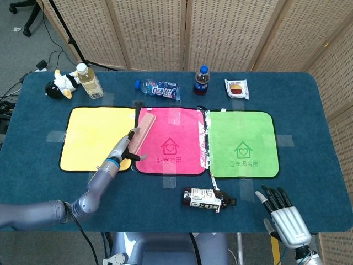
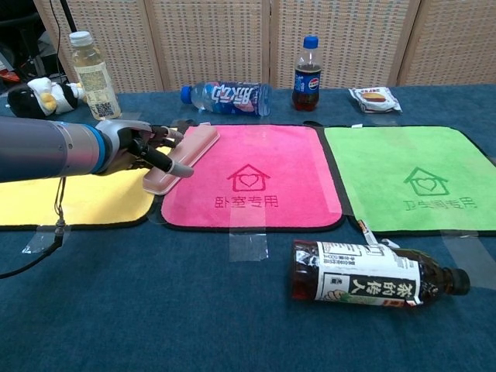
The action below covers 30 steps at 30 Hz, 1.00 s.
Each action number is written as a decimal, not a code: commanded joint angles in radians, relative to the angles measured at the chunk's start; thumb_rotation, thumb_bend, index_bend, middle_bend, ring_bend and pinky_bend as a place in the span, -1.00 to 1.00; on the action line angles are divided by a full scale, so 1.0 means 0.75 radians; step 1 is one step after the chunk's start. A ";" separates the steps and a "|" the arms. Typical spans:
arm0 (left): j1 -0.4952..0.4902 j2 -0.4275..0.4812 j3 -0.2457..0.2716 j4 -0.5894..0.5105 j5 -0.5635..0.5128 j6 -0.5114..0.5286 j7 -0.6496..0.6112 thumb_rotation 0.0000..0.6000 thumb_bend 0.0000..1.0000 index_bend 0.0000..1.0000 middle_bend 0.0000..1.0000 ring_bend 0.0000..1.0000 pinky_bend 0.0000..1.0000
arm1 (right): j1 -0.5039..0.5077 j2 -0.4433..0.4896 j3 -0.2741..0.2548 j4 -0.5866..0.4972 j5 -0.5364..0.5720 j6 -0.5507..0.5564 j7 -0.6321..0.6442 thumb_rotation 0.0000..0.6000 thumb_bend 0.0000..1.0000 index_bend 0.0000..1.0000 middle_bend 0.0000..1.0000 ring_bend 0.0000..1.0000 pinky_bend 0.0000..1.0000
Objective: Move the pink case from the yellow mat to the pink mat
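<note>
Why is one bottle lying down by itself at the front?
The dark tea bottle lies on its side on the bare table, off all the mats, with its label peeling loose. The blue water bottle at the back lies down too, while the cola bottle stands upright.
</note>
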 commanded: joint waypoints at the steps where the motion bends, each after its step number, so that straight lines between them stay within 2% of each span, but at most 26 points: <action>1: -0.008 -0.012 -0.008 -0.006 -0.001 0.008 0.017 1.00 -0.45 -1.00 -1.00 -1.00 -0.96 | 0.000 0.000 0.000 0.001 0.000 0.000 0.002 1.00 0.03 -0.83 -1.00 -1.00 -1.00; 11: -0.033 -0.048 -0.031 -0.020 -0.011 0.025 0.079 1.00 -0.45 -1.00 -1.00 -1.00 -0.96 | 0.000 0.005 -0.002 -0.002 -0.008 0.006 0.009 1.00 0.03 -0.83 -1.00 -1.00 -1.00; 20: -0.068 -0.117 -0.048 0.044 -0.062 0.019 0.121 1.00 -0.45 -1.00 -1.00 -1.00 -0.96 | -0.003 0.011 0.000 -0.006 -0.014 0.021 0.020 1.00 0.03 -0.83 -1.00 -1.00 -1.00; 30: -0.092 -0.178 -0.081 0.069 -0.041 0.019 0.148 1.00 -0.45 -1.00 -1.00 -1.00 -0.96 | -0.003 0.020 0.002 -0.007 -0.018 0.030 0.038 1.00 0.03 -0.83 -1.00 -1.00 -1.00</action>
